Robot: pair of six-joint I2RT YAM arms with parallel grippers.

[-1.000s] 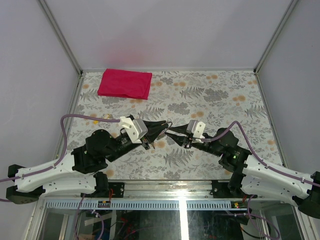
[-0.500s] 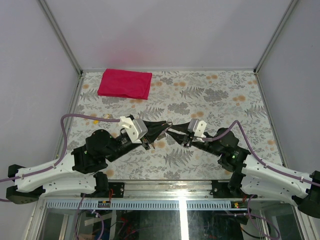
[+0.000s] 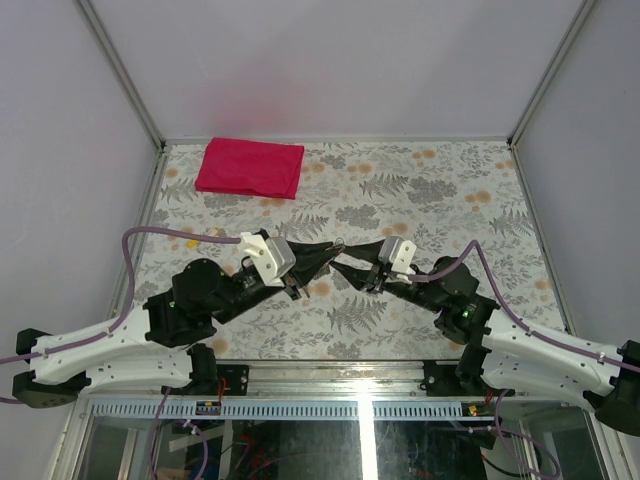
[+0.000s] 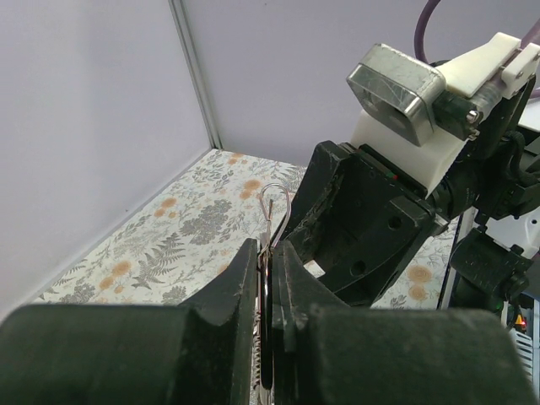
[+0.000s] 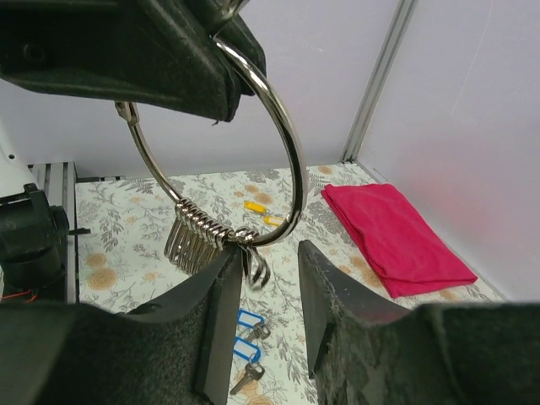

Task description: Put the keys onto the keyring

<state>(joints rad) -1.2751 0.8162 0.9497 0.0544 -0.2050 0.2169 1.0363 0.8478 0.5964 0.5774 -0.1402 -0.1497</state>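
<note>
— While the left gripper (image 3: 322,258) hangs in mid-air over the table (image 3: 430,200), its fingers are pressed together on the keyring (image 5: 194,236). That's a big silver hoop with a bunch of small wire loops dangling from its lower arc. Just right of it, the right gripper (image 5: 270,255) sits nose to nose with it. Its fingers are parted by a narrow gap, and one small loop hangs right at that gap.

— Has it got that loop?

— Hard to say. The loop sits close against one finger, but no clamp shows, so call it parted and probably empty. The keys (image 5: 247,321) are in neither gripper: their blue heads lie down on the table, well below the hoop.

— So what makes this step go well?

— By the look of it, the left should hold the hoop rigid and broadside. The right has two options. It can pinch one loop squarely, not two, or go down for a key and bring its hole to the wire end. A slipping hoop would spoil the threading.

— And the views?

— Overhead shows two black fingertips meeting, with a red cloth (image 3: 250,167) far back left. The ring is just a small thin loop there, and the keys are lost. The left wrist sees the hoop edge-on, a thin line in its grip. Only the right wrist shows the full hoop, the keys, and yellow tags (image 5: 253,205) beyond.
</note>
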